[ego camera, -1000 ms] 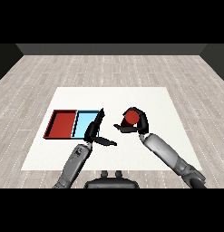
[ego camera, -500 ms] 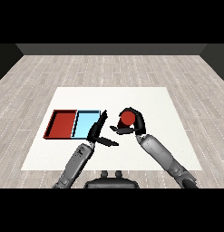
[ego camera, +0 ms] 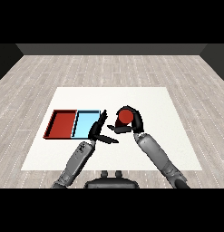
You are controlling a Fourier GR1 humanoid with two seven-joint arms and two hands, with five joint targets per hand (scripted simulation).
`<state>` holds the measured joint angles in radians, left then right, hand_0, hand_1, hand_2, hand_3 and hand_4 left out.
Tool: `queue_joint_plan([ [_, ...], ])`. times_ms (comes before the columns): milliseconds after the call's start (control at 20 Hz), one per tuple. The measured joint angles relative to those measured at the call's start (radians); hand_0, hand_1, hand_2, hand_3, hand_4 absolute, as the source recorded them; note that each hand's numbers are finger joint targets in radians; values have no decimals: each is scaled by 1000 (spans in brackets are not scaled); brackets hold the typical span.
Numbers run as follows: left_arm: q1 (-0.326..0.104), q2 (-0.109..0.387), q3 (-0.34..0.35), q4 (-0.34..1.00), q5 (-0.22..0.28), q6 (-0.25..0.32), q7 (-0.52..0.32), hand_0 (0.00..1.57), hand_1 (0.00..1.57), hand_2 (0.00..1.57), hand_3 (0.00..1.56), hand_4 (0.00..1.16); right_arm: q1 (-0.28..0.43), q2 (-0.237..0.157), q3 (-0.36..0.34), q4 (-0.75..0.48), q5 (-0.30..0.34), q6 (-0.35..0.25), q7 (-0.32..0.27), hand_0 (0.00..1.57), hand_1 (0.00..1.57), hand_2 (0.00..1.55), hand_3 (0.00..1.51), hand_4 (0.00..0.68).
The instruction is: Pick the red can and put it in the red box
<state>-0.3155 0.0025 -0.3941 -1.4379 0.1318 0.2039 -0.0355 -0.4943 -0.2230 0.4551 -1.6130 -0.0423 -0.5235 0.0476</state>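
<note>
Head view: red can (ego camera: 125,117) inside curled right hand (ego camera: 133,124)

On the table (ego camera: 168,149) we see two trays side by side toward the left, touching each other: the outer tray (ego camera: 62,124) on the far left, the inner tray (ego camera: 85,123) just to its right. Our left hand (ego camera: 98,130) sits at the inner tray's right edge, fingers straight. Just right of it, near the table's middle, our right hand (ego camera: 130,124) curls round the can (ego camera: 125,117), which is apart from both trays.
</note>
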Motion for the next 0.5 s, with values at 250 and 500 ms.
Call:
queue_joint_plan([
  [250,14,-1,-8,-7,9,6,-6,0,0,0,0,0,15,57,1,-50,78,23,60,1490,1490,1446,1371,563],
  [500,4,-2,-18,-6,22,17,5,0,0,0,0,0,-6,143,-1,-31,146,42,86,1479,1479,1437,1374,548],
])
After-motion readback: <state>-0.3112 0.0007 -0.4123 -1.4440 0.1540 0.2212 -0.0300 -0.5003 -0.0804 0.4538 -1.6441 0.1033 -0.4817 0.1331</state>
